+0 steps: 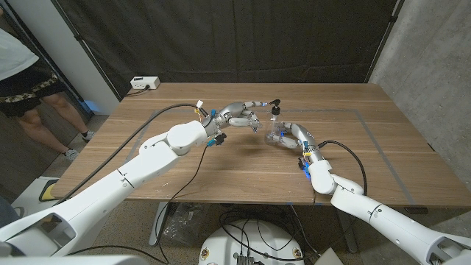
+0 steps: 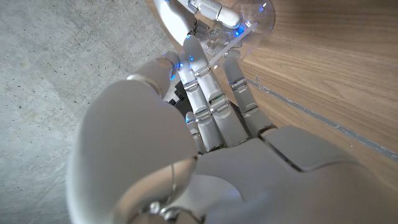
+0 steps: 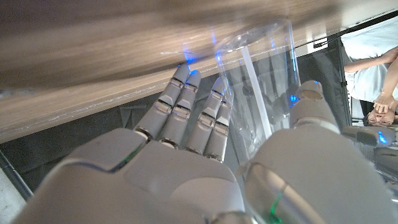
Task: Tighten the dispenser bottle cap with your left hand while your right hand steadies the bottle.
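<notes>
Our right hand wraps the clear bottle; left hand, fingers partly curled, nears the cap; a sideways push could tip it.

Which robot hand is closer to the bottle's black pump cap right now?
Left. The left robot hand reaches toward the pump cap from beside it; the right robot hand grips the clear bottle lower down.

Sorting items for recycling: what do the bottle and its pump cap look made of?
The bottle looks like clear glossy plastic: the table and the fingers show through it, though glass isn't ruled out. The pump cap looks like black plastic, too small to judge its finish.
</notes>
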`<state>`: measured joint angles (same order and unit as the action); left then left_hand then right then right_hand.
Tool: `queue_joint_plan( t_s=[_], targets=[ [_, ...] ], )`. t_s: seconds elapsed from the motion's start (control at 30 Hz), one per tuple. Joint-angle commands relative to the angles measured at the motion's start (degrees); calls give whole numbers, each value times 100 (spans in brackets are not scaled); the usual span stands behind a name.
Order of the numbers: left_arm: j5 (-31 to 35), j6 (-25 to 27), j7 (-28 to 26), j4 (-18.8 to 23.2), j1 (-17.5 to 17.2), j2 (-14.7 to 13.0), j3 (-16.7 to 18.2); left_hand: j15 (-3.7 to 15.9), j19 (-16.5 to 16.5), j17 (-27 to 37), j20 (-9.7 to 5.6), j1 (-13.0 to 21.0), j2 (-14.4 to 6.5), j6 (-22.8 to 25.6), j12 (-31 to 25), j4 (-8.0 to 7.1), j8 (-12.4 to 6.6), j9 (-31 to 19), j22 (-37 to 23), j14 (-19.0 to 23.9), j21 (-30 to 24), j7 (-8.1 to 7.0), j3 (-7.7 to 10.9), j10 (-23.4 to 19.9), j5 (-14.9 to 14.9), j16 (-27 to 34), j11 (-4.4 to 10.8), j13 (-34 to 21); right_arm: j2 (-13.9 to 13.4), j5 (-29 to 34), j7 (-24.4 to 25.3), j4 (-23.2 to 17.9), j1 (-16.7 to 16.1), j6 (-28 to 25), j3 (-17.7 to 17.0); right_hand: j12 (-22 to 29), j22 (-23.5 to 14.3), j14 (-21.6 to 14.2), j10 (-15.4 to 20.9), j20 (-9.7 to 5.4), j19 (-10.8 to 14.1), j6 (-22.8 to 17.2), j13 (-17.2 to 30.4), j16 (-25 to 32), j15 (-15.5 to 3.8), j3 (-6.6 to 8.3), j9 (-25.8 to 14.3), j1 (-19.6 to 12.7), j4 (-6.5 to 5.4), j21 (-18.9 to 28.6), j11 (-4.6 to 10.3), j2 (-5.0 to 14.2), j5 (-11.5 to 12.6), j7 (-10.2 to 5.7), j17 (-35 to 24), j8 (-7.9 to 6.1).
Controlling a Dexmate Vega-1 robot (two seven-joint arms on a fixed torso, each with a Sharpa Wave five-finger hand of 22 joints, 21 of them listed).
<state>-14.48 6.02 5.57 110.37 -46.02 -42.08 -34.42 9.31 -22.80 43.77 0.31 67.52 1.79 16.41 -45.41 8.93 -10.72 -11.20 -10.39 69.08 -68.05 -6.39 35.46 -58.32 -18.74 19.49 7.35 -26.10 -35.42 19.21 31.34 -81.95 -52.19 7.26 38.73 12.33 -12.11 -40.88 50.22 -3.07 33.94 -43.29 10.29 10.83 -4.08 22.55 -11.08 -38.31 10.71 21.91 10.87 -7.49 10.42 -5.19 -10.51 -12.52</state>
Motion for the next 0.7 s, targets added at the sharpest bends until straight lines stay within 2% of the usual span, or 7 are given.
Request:
queue_joint_plan(
  t_s=[0.03,0.43,0.7],
  targets=[
    [-70,480,118,61,159,15,-153,-4,-18,27,-21,54,8,69,-39,23,-41,-18,-3,41,-28,29,53,-55,-36,-4,29,-90,-23,-12,-23,-12,10,-29,8,32,-26,-48,172,-290,12,-966,29,20,-376,356,-19,-1669,-305,42,130,1707,19,-765,-30,-25],
    [-112,434,226,22,228,3,-210,5,-14,41,-14,60,26,94,-40,23,-39,-17,-4,48,-52,34,84,-48,-37,-11,33,-80,-12,-15,-7,45,38,33,14,26,-25,-49,175,-293,10,-963,26,17,-374,365,-19,-1667,-307,50,135,1705,18,-767,-32,-17],
    [-132,318,367,-183,354,79,-279,2,-4,63,-4,55,19,103,-50,11,-37,-17,-5,40,-64,21,92,-34,-33,-10,43,-94,-21,5,-18,4,42,21,16,22,-25,-48,178,-291,12,-965,25,14,-375,370,-19,-1664,-308,57,136,1703,17,-768,-33,-14]
  ],
)
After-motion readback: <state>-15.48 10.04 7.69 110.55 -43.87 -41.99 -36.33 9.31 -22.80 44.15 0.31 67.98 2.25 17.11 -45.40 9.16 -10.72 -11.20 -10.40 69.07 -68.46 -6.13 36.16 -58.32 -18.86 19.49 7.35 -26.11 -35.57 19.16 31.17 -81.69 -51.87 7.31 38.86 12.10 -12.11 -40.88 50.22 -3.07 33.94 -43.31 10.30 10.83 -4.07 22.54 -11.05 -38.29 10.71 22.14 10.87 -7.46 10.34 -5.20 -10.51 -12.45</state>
